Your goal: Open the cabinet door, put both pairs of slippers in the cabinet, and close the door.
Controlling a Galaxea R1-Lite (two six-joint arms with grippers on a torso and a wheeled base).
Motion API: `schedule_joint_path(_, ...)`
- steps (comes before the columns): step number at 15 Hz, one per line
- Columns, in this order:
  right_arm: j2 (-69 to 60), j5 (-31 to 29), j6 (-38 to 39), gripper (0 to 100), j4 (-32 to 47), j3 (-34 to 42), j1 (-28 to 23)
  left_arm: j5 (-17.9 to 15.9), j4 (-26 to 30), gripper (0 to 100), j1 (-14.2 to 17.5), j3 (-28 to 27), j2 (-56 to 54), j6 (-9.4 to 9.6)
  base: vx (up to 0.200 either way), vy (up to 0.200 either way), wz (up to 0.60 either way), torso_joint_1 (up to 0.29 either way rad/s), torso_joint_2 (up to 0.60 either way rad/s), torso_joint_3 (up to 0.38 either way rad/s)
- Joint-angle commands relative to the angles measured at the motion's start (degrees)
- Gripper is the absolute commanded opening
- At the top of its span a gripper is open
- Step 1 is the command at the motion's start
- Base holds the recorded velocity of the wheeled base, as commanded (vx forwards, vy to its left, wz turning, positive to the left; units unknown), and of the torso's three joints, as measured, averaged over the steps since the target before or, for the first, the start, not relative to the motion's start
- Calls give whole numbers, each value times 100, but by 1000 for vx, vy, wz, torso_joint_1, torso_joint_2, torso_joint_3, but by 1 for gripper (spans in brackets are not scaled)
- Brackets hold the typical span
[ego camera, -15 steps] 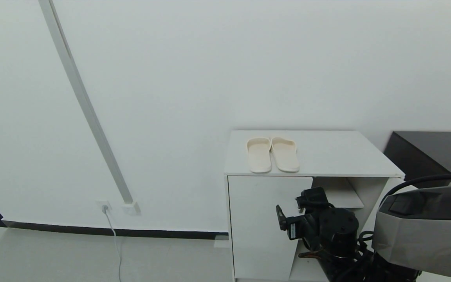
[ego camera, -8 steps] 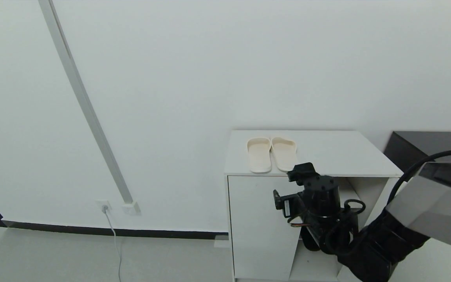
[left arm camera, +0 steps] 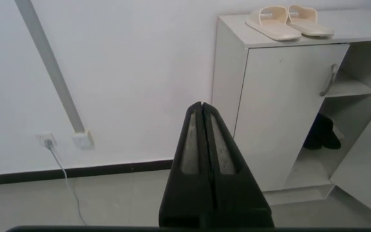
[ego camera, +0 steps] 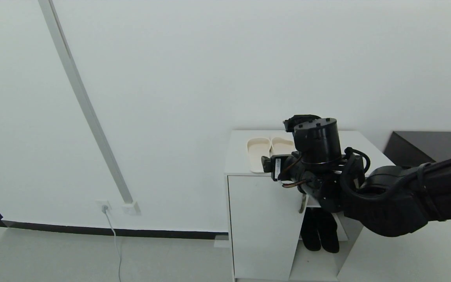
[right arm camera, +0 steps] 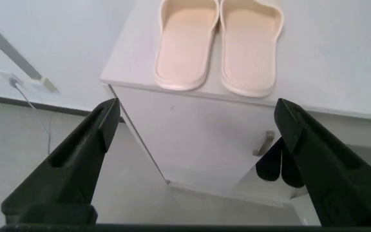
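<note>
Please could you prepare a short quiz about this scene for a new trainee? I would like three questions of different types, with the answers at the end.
1. True or false: the cream slippers lie side by side on top of the cabinet.
2. Where is the black pair? A: on the floor. B: in the cabinet's open lower compartment. C: beside the cream slippers.
3. Fill the gap: the fingers of the right gripper are ___ (open or shut).

Key: 1 true; 2 B; 3 open.
</note>
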Motion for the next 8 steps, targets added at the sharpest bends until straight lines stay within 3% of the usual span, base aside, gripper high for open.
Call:
schedule_joint_path(1, -101, -19, 3, 100, -12, -35, 34, -6, -1, 0, 1, 1, 7, 1, 0, 0, 0, 0, 0, 0)
schedule_joint_path(8, 137, -19, 108, 100, -223, 220, 34, -6, -1, 0, 1, 1, 7, 10, 200, 0, 0, 2, 0, 0)
